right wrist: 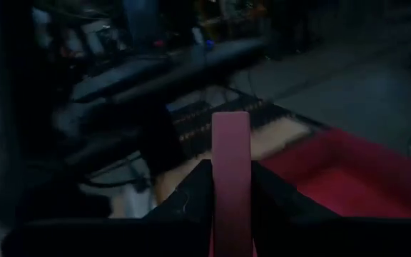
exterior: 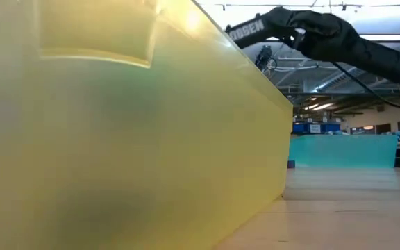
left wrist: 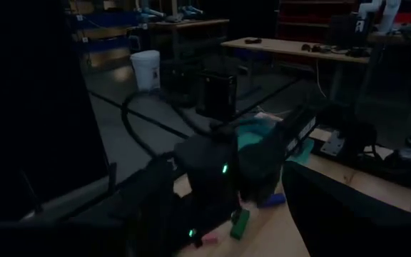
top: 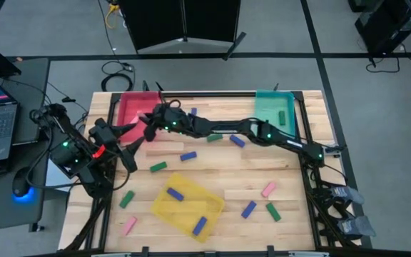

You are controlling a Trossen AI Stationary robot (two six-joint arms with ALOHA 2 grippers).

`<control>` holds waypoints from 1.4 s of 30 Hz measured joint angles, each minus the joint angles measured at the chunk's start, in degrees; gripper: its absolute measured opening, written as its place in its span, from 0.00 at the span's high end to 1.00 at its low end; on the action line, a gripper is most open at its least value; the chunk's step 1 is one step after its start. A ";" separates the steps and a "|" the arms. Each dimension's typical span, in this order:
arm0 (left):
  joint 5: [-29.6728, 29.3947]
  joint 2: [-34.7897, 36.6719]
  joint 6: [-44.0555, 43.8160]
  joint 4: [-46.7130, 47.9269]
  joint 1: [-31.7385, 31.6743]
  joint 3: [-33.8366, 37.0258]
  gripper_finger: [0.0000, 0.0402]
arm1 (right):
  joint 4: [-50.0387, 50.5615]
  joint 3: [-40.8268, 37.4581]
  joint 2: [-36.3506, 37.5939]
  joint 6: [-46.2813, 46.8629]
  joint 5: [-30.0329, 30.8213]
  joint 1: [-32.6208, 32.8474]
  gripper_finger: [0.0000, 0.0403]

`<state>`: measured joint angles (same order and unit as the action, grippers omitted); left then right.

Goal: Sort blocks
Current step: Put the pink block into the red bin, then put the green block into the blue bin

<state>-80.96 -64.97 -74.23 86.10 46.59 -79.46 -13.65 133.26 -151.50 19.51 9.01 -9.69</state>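
Worktop (top: pixel 248 171): pale wooden planks with visible grain, framed by a dark metal rail. Three translucent plastic trays are set on it: red tray (top: pixel 130 107) at the far left corner, teal tray (top: pixel 273 107) at the far right, yellow tray (top: pixel 188 207) tilted near the front centre. In the low view the yellow tray wall (exterior: pixel 130 139) fills most of the picture, smooth and cloudy.

Blocks are short, solid-coloured rectangular bars. Scattered on the planks: a green block (top: pixel 158 167) and blue block (top: pixel 188 155) near centre, a pink block (top: pixel 268 189), blue block (top: pixel 249 208) and green block (top: pixel 272 211) at front right, a green block (top: pixel 126 199) and pink block (top: pixel 129 226) at front left. Two blue blocks (top: pixel 174 193) lie in the yellow tray; one green block (top: pixel 282 116) lies in the teal tray.

Right arm is stretched long and well above the worktop from the right edge toward the red tray, elbow near the teal tray. Right claw (top: pixel 150 120) is held at the near edge of the red tray, fingers clamped on a pink block (right wrist: pixel 231 178); in the right wrist view the bar stands upright between the fingers with the red tray (right wrist: pixel 348 178) beyond.

Left arm is folded at the left edge of the worktop. Left claw (top: pixel 129 146) is spread apart, nothing seen held, just beside the red tray's front corner.
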 joint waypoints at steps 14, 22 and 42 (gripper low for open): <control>-0.22 -0.02 -0.01 -0.54 -0.01 0.00 0.33 | -4.13 -0.14 -2.36 4.52 4.07 -0.94 0.50; 0.33 -0.04 -0.02 -0.63 -0.02 0.00 0.33 | -6.01 -0.17 -1.98 4.76 -5.67 -1.23 0.29; 13.39 -3.58 -0.40 -2.43 -0.48 0.00 0.33 | -25.63 -43.62 26.77 -6.28 -1.18 0.60 0.44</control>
<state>-67.57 -68.55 -74.63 83.67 46.11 -79.46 -39.29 89.64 -124.73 13.23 7.83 -9.09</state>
